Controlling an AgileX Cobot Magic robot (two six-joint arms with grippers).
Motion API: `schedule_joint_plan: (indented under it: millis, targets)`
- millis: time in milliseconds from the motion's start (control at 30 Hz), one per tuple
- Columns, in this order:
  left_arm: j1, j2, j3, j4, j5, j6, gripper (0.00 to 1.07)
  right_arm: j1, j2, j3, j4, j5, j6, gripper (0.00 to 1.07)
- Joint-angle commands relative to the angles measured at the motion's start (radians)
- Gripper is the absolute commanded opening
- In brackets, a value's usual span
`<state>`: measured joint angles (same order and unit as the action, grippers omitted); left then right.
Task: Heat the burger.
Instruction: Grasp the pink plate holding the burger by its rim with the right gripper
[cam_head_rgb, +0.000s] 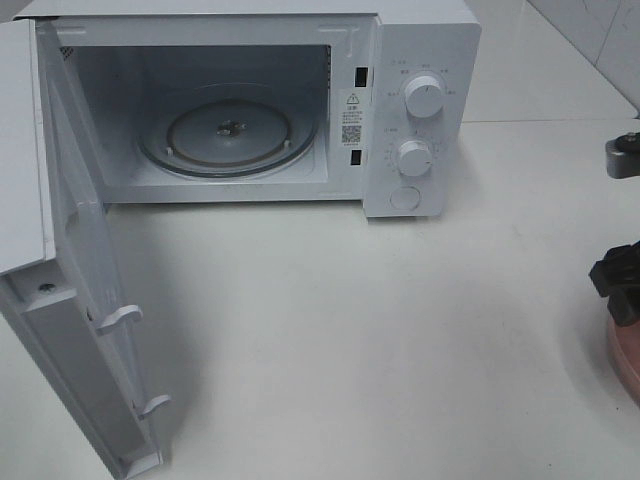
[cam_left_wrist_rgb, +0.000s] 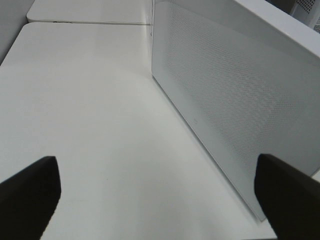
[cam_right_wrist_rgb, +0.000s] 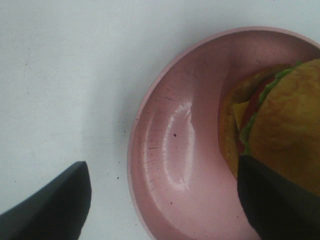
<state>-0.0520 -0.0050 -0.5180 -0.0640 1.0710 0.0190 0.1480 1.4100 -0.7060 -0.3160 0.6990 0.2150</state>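
The burger (cam_right_wrist_rgb: 282, 125), with a golden-brown bun, lettuce, tomato and cheese, lies tipped on its side in a round pink plate (cam_right_wrist_rgb: 170, 150). My right gripper (cam_right_wrist_rgb: 165, 205) is open just above them. One finger (cam_right_wrist_rgb: 50, 205) hangs over the bare table outside the plate's rim, and the other finger (cam_right_wrist_rgb: 275, 200) sits by the burger. In the high view only the right arm (cam_head_rgb: 622, 280) and a sliver of the plate (cam_head_rgb: 625, 355) show at the right edge. My left gripper (cam_left_wrist_rgb: 160, 210) is open and empty over the table.
A white microwave (cam_head_rgb: 420, 40) stands at the back with its door (cam_head_rgb: 75, 330) swung wide open to the left and a glass turntable (cam_head_rgb: 230, 130) inside. Two knobs (cam_head_rgb: 422, 98) are on its right panel. The door's perforated outer face (cam_left_wrist_rgb: 235, 90) is close beside the left gripper.
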Motion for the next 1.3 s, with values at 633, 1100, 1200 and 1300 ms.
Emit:
schedule_joint_plan:
  millis: [633, 1100, 1200, 1300]
  targets:
    - [-0.005, -0.019, 0.001, -0.002, 0.003, 0.002, 0.98, -0.006, 0.296, -0.003, -0.015, -0.156, 0.003, 0.76]
    - [-0.005, -0.019, 0.001, -0.002, 0.003, 0.002, 0.98, -0.023, 0.387, -0.003, -0.052, -0.215, 0.035, 0.74]
    - [-0.005, -0.019, 0.001, -0.002, 0.003, 0.002, 0.98, -0.023, 0.387, -0.003, -0.052, -0.215, 0.051, 0.63]
    - [-0.005, -0.019, 0.001, -0.002, 0.003, 0.002, 0.98, -0.023, 0.387, -0.003, -0.052, -0.214, 0.052, 0.58]
